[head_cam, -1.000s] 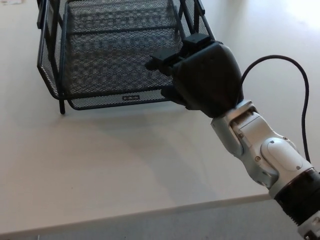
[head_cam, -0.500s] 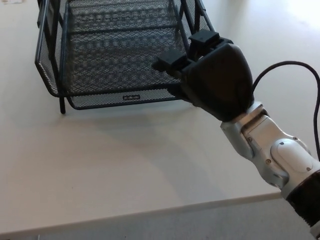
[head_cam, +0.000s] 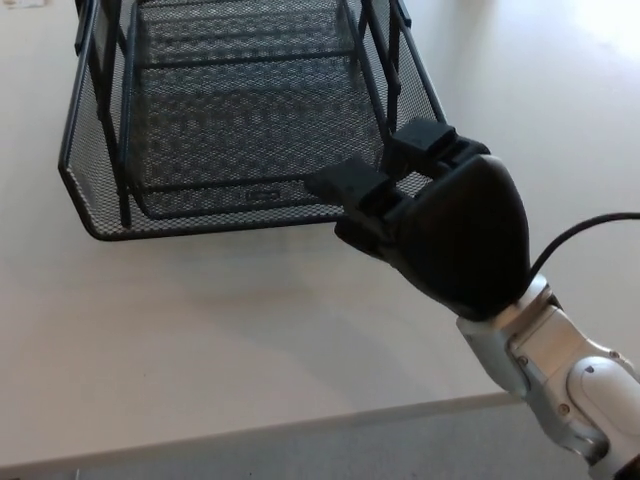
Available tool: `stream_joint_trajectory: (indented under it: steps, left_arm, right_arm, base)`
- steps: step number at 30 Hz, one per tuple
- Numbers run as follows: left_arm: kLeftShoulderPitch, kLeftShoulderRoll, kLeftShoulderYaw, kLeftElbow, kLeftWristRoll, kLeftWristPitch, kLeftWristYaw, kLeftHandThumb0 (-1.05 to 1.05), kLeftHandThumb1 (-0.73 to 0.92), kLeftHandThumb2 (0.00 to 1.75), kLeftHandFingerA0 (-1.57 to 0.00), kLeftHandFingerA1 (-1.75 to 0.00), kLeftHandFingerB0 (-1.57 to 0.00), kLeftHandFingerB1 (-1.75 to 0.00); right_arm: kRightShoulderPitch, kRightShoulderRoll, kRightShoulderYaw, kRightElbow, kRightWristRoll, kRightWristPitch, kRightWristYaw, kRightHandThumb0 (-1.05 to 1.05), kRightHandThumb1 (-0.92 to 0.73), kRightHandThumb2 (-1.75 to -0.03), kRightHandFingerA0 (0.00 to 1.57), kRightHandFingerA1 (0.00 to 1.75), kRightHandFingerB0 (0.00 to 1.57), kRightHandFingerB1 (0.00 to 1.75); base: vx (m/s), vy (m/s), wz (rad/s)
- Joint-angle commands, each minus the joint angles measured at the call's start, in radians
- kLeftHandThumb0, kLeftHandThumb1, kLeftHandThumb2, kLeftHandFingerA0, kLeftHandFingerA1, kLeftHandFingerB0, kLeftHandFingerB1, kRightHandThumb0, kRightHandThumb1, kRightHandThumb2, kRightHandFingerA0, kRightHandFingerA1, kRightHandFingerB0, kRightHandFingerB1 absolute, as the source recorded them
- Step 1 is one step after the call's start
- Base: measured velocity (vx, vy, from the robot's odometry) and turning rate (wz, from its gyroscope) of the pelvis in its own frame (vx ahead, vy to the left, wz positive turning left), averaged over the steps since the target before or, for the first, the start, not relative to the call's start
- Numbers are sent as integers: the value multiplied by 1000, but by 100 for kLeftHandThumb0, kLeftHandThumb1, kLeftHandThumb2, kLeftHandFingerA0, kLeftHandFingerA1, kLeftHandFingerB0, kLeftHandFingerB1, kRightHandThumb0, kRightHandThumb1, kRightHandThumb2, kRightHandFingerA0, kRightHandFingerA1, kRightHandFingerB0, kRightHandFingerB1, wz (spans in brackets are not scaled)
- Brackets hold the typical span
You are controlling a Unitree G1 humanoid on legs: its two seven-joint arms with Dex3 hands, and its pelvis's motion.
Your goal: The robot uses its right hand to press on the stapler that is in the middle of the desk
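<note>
on the pale desk (head_cam: 200, 340), head view, items as follows.

item: black wire-mesh tray rack (head_cam: 230, 110), tiered, occupying the upper left and centre; its lower tray's front rim runs just above mid-frame, with a small label plate on that rim. mesh floors show bare mesh only.

item: right hand (head_cam: 440, 225), black, entering from the lower right on a silver-grey forearm (head_cam: 555, 370). the broad back of the hand faces the camera. two thick fingers (head_cam: 350, 185) reach up and left, their tips overlapping the front right corner of the rack's lower tray; whether they touch the rim cannot be told. the fingers appear curled, bent over at the knuckles, nothing visibly held, though the palm side is hidden, so their state cannot be told with certainty.

item: black cable (head_cam: 585, 235), arcing from the right edge down behind the wrist.

item: stapler, the task's thing: not seen anywhere on the visible desk or in the trays; its location cannot be told from this view.

item: desk front edge, running across the bottom, grey floor below it.
</note>
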Motion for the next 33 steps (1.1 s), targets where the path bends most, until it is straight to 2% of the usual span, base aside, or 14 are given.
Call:
stream_joint_trajectory:
  steps: [1, 14, 15, 18, 19, 20, 22, 23, 24, 25, 26, 28, 29, 33]
  left_arm:
    - [-12, -2, -7, -4, 18, -14, 14, -77, 60, 101, -1, -30, -1, -22]
    - [5, -2, 15, -26, 2, -19, 10, -80, 60, 98, -1, -30, -9, -20]
    - [7, -1, 15, -29, 2, -17, 9, -78, 59, 99, -1, -30, -6, -21]
    - [14, -2, 14, -26, 5, -19, 13, -76, 59, 100, -1, -32, -2, -23]
    - [16, -4, 13, -25, 6, -15, 13, -78, 60, 100, -1, -32, 0, -22]
    - [15, -4, 13, -28, 6, -8, 7, -77, 60, 100, -1, -30, 0, -22]
    - [16, -4, 14, -33, 5, 0, 1, -77, 60, 100, -1, -30, 0, -22]
    - [17, -8, 18, -31, 1, -4, 9, -77, 59, 100, -1, -32, -3, -23]
    - [16, -8, 18, -32, 2, -2, 7, -80, 60, 99, -2, -30, -9, -21]
    - [18, -9, 18, -29, 1, -6, 11, -78, 59, 100, -2, -32, -1, -22]
    - [23, -10, 22, -27, -3, -14, 17, -79, 60, 100, -2, -32, -1, -22]
    - [25, -11, 25, -29, -7, -15, 16, -79, 60, 100, -2, -32, -1, -22]
    - [30, -6, 23, -41, -2, -7, 11, -79, 60, 101, -1, -32, -1, -22]
    - [34, -9, 26, -32, -3, -5, 16, -79, 59, 100, -3, -31, -2, -23]
  right_arm:
    - [66, -24, 1, -57, -39, -1, -55, -46, -55, -57, 98, 100, 81, 57]
    - [63, -28, -10, -57, -24, -21, -24, -46, -54, -58, 93, 98, 79, 52]
    - [68, -18, -11, -62, -30, 3, 1, -56, -57, -58, 69, 73, 57, 38]
    - [79, -16, -7, -86, -46, 41, 84, -65, -58, -58, 51, 61, 40, 34]
    - [82, -13, -8, -94, -47, 51, 104, -74, -46, -85, 23, 54, 16, 43]
    - [86, -11, -9, -106, -53, 66, 130, -78, -61, -59, 13, 43, 13, 32]
    - [91, -10, -11, -124, -61, 82, 162, -78, -61, -59, 13, 43, 13, 32]
    - [97, -10, -14, -155, -58, 92, 216, -78, -48, -93, 0, 40, 0, 29]
    - [102, -11, -14, -174, -65, 104, 249, -92, -56, -95, 8, 21, 7, 14]
    - [109, -14, -13, -197, -75, 115, 288, -105, -61, -100, 0, 2, 0, 2]
    - [120, -23, -11, -240, -96, 135, 364, -99, -51, -89, 0, 0, 0, 0]
    - [124, -29, -11, -259, -109, 142, 397, -99, -51, -89, 0, 0, 0, 0]
    - [137, -41, -15, -308, -115, 149, 471, -105, -69, -61, 0, 0, 0, 0]
    - [172, -72, -27, -395, -128, 143, 532, -105, -67, -61, 0, 0, 0, 0]
  base:
    - [0, 0, 0]
    - [0, 0, 0]
    - [0, 0, 0]
    - [0, 0, 0]
    - [0, 0, 0]
    - [0, 0, 0]
    - [0, 0, 0]
    - [0, 0, 0]
    - [0, 0, 0]
    - [0, 0, 0]
    - [0, 0, 0]
    - [0, 0, 0]
    - [0, 0, 0]
    - [0, 0, 0]
